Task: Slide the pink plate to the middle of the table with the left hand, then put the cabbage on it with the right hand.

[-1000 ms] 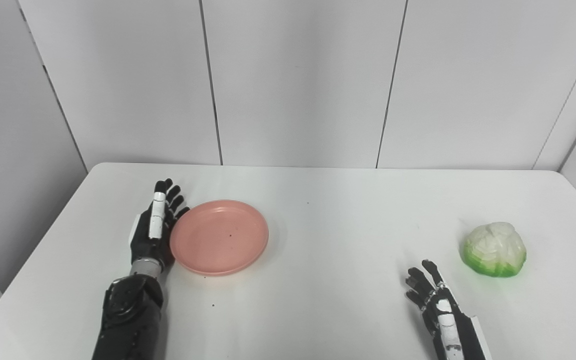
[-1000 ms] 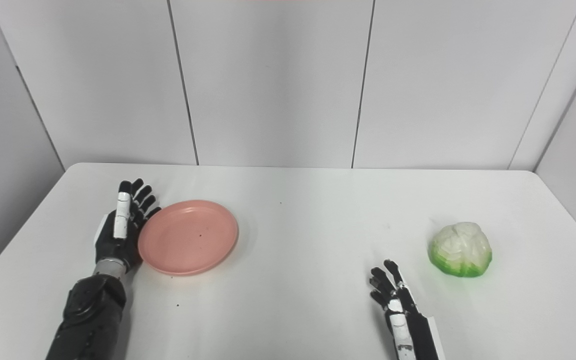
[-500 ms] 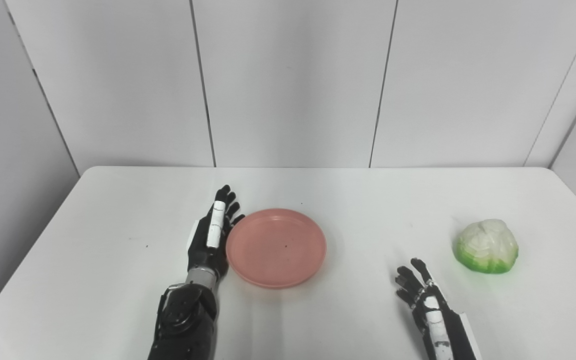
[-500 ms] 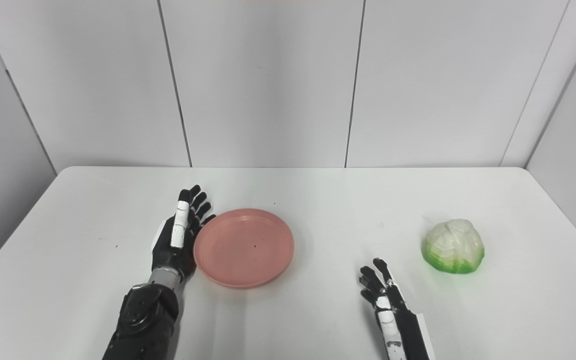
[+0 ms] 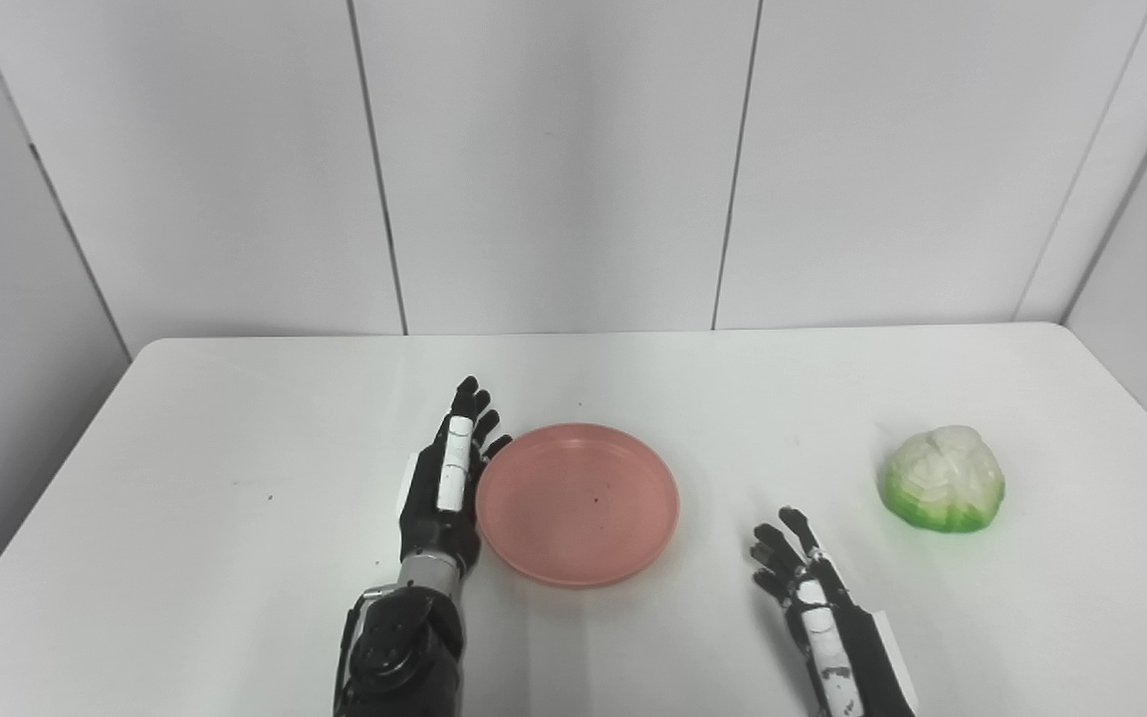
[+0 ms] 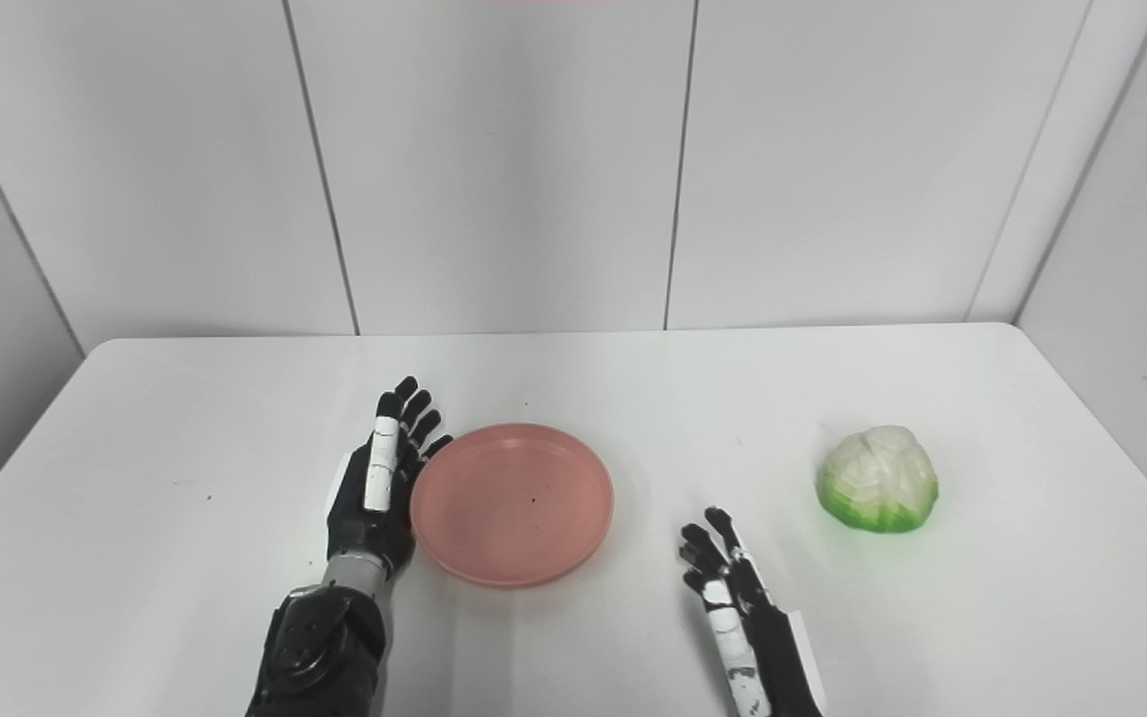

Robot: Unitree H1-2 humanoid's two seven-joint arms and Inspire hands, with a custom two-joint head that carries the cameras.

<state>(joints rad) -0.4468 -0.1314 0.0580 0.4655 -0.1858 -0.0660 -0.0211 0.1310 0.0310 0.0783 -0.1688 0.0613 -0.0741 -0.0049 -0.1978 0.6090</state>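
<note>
A white table [image 5: 235, 558] stands against pale wall panels [image 5: 554, 159]. The pink plate [image 5: 578, 503] lies mid-table — the left hand [image 5: 444, 488], fingers apart, flat against its left rim. Well right sits the cabbage [image 5: 944, 478]; the right hand [image 5: 812, 597] hovers between, fingers spread, empty.

1. This looks like a bare test room or lab rather than a home.
2. A plain white table [image 5: 235, 558] with rounded corners fills the floor of view.
3. Behind the table, white wall panels [image 5: 554, 159] with dark seams enclose it.
</note>
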